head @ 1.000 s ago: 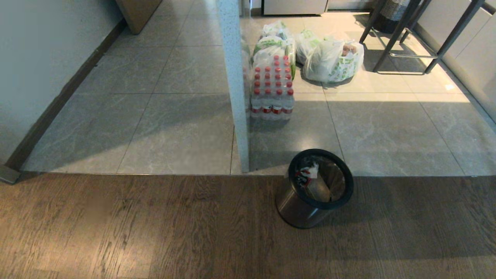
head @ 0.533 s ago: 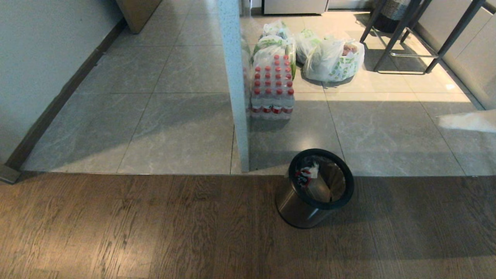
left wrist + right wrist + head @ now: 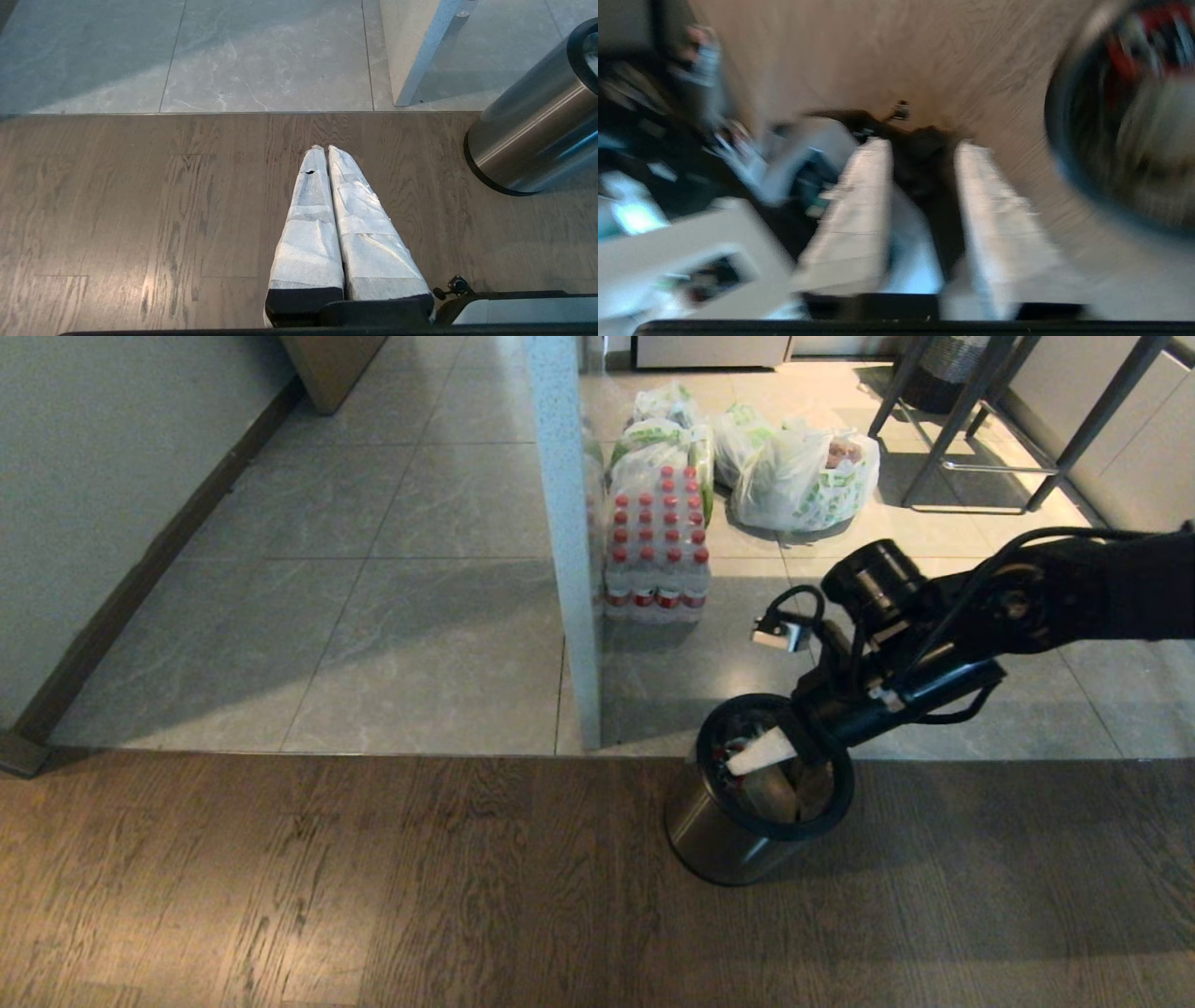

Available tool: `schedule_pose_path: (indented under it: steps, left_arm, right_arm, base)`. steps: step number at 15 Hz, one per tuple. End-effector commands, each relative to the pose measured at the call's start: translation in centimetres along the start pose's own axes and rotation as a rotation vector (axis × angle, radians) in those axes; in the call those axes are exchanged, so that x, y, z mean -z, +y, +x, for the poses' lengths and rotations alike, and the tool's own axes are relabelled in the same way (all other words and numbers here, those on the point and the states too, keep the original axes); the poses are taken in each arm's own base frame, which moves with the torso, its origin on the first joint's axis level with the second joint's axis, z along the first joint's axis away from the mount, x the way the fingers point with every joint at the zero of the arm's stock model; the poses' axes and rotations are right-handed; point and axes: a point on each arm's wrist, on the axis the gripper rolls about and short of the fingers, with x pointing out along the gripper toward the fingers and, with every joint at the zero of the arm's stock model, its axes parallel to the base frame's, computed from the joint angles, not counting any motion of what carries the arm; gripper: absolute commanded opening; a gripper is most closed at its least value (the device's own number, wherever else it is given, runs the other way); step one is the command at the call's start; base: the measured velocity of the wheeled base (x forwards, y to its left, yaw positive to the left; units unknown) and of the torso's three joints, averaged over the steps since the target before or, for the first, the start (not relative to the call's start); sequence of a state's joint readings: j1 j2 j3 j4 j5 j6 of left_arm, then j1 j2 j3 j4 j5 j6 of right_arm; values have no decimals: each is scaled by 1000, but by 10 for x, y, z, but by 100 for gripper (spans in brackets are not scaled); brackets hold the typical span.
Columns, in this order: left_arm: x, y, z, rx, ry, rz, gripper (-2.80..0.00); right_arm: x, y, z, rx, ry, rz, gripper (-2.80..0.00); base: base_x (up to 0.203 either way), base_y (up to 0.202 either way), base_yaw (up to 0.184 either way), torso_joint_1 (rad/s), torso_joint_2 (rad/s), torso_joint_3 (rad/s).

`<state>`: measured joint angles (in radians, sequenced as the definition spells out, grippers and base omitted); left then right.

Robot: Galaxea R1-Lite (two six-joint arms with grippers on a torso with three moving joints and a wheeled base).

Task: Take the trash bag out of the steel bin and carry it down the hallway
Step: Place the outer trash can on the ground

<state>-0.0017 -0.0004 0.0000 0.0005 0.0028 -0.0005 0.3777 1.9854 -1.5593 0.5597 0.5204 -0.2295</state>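
The glossy grey marbled tile floor [image 3: 439,644] of the hallway fills the far half of the head view, bounded on the left by a white wall with a dark baseboard [image 3: 149,569]; the brown wood-plank floor [image 3: 373,887] takes the near half. A white speckled post [image 3: 568,541] stands at the seam between the two floors. Beyond it on the tiles sit a shrink-wrapped pack of red-capped water bottles [image 3: 656,546] and, just behind that, white grocery bags with green print [image 3: 803,476], near the dark metal legs of a stool [image 3: 971,429].

The black right arm [image 3: 1027,597] reaches in from the right edge toward the small round brushed-steel bin with a thick black rim ring [image 3: 719,831], which stands on the wood planks right at the seam, just beside the post. The right gripper [image 3: 752,758] hangs over the bin's mouth with its white-wrapped tip at the rim; in the blurred right wrist view its two fingers [image 3: 859,205] stand spread apart with nothing between them.

The thin clear plastic trash bag [image 3: 775,789] sits inside the bin, brown cardboard and red-and-white scraps showing through.

The left gripper [image 3: 325,149] is parked low over the wood floor beside the bin, its white-wrapped fingers pressed together, holding nothing
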Motion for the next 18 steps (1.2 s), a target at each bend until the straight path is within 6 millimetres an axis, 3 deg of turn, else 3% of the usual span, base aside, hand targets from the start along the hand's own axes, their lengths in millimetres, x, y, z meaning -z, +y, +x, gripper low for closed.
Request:
schedule_pose_path:
  steps: [1,4,7,9,15,18]
  left_arm:
    - [0,0,0,0,-1,2,-280]
    - [0,0,0,0,0,2,-280]
    - [0,0,0,0,0,2,-280]
    - [0,0,0,0,1,2,-280]
    - [0,0,0,0,-1,2,-280]
    - [0,0,0,0,0,2,-280]
  right_arm:
    - [8,-30,48,-28,83,-90,0]
    - [17,-67,55,5,85,-138,0]
    - [14,-78,66,76,105,-147,0]
    - [15,-77,79,142,154,-158,0]
    - [16,-69,106,120,172,-156,0]
    - [18,-77,120,140,155,-164,0]
  base:
    - [0,0,0,0,0,0]
    - [0,0,0,0,0,0]
    - [0,0,0,0,0,0]
    - [0,0,0,0,0,0]
    - [0,0,0,0,0,0]
    - [0,0,0,0,0,0]
